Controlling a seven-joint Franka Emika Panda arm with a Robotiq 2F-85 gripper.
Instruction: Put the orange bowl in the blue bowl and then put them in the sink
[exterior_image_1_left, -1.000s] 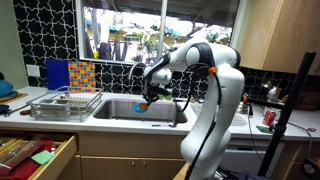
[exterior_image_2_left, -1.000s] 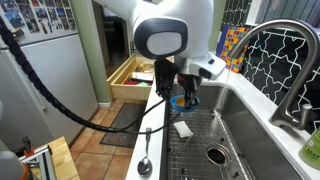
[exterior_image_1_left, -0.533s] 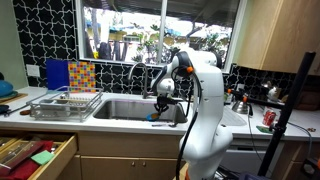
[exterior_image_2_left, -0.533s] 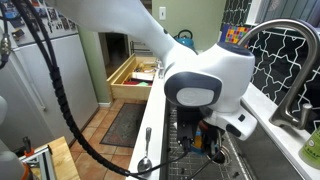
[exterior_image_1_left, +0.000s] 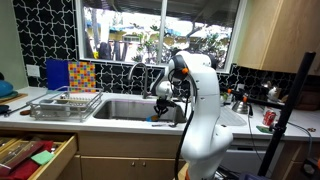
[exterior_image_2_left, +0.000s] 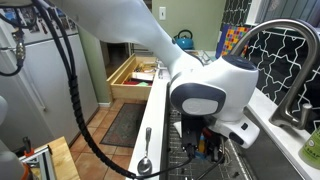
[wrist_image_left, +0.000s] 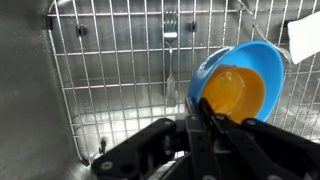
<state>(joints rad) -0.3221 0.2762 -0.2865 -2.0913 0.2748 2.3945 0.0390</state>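
In the wrist view the orange bowl (wrist_image_left: 236, 92) sits nested inside the blue bowl (wrist_image_left: 268, 58). My gripper (wrist_image_left: 195, 120) is shut on the blue bowl's near rim and holds both tilted, low over the wire grid on the floor of the sink (wrist_image_left: 110, 70). In both exterior views the gripper (exterior_image_1_left: 160, 108) (exterior_image_2_left: 207, 146) reaches down inside the sink (exterior_image_1_left: 118, 109) (exterior_image_2_left: 262, 152). There the bowls are mostly hidden by the arm; a bit of blue and orange (exterior_image_2_left: 216, 150) shows by the fingers.
A wire dish rack (exterior_image_1_left: 64, 103) stands on the counter beside the sink. The tall faucet (exterior_image_2_left: 287, 48) rises at the basin's rim. A white object (wrist_image_left: 303, 38) lies on the grid. A spoon (exterior_image_2_left: 145, 160) lies on the counter edge. A wooden drawer (exterior_image_1_left: 35, 155) stands open.
The arm swung across the basin and lowered the gripper with the nested bowls down into the sink; it now hangs just above the grid.
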